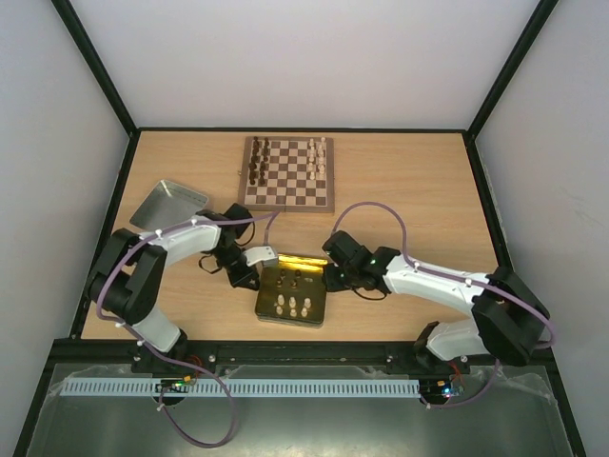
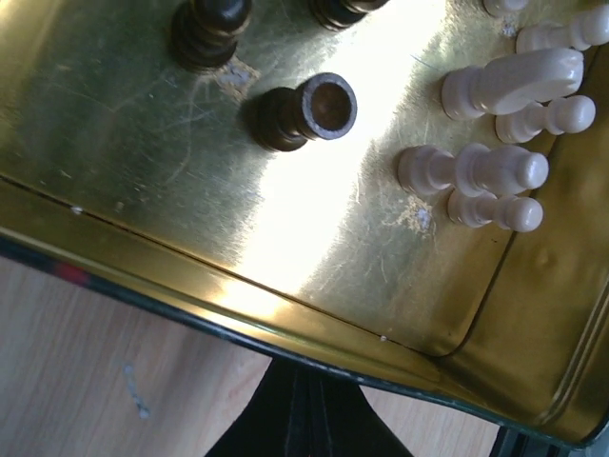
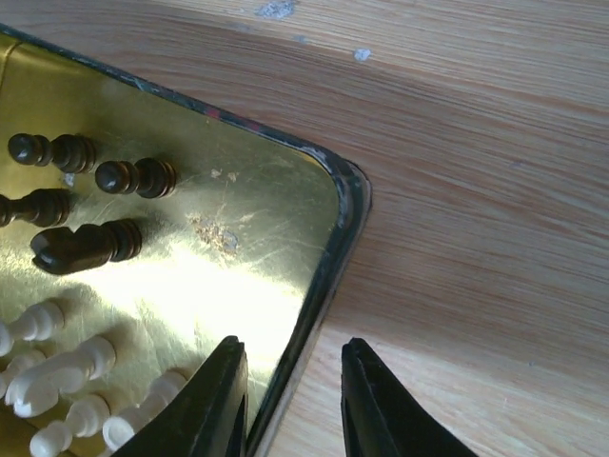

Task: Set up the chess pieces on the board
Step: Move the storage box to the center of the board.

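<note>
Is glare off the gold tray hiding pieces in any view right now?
Left wrist: a white glare band crosses the tray, but dark pieces and cream pieces show clearly. Right wrist: softer sheen, pieces readable. Top external: yellow hot spot on the far rim; pieces tiny.

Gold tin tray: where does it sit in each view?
Top external: tray at low centre.
Left wrist: it fills most of the frame.
Right wrist: left half, its corner upper middle.
Shared landmark: the cream chess pieces in it.
</note>
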`<state>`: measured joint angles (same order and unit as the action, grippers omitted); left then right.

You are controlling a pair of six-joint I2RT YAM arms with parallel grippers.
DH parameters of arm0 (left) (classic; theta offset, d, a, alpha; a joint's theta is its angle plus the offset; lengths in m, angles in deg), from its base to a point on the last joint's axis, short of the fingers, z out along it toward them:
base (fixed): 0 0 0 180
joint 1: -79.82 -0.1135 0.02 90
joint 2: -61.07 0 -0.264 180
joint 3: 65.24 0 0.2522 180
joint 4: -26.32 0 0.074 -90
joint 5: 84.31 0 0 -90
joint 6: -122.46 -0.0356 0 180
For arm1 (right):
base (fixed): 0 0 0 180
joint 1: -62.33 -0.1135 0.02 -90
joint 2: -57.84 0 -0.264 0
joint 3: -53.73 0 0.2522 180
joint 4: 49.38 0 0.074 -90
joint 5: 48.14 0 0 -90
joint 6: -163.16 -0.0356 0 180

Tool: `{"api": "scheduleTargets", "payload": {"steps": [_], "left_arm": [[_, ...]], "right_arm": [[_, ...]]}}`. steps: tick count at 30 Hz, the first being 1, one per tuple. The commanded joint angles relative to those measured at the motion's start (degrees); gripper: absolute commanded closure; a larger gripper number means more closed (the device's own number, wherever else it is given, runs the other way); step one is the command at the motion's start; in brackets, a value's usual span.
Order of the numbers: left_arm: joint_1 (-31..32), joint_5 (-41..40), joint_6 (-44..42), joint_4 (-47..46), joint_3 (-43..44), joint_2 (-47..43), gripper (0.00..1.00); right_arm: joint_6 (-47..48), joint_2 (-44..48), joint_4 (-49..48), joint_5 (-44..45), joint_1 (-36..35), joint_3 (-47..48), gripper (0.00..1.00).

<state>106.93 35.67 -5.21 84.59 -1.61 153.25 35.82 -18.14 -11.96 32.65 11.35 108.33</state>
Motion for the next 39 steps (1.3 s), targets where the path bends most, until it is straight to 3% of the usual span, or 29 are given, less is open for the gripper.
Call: {"api": "scheduleTargets", "payload": {"steps": [1,5,15,21,26,30,39], "left_arm": [[1.7,0.8,1.3,-1.1,3.1,2.2,0.98],[4.2,-0.2,1.9,-1.6,5.9,5.1,0.98],[7.5,-0.5,1.1,-1.9,14.4,13.4,0.98],[8.8,-0.1,1.4,-1.6,24.1,20.8,0.98],[10.8,-1.0,2.1,-0.7,33.7,27.2,0.98],[13.0,-2.0,2.4,0.9,40.5,31.5,0.98],[17.2,-3.0,2.3,4.9,54.4,40.7,0.98]], "right_arm": [[3.0,-3.5,0.4,-0.6,1.8,1.2,0.76],[3.8,-6.5,0.6,-1.0,4.5,2.7,0.82],[4.2,-9.1,2.8,0.7,13.1,6.8,0.83],[4.1,-10.2,4.6,3.1,17.1,9.5,0.82],[3.5,-11.2,5.9,3.3,22.1,11.4,0.9],[3.4,-12.1,6.7,2.9,25.7,12.9,0.91],[2.1,-9.9,8.7,9.2,32.3,17.0,0.69]]}}
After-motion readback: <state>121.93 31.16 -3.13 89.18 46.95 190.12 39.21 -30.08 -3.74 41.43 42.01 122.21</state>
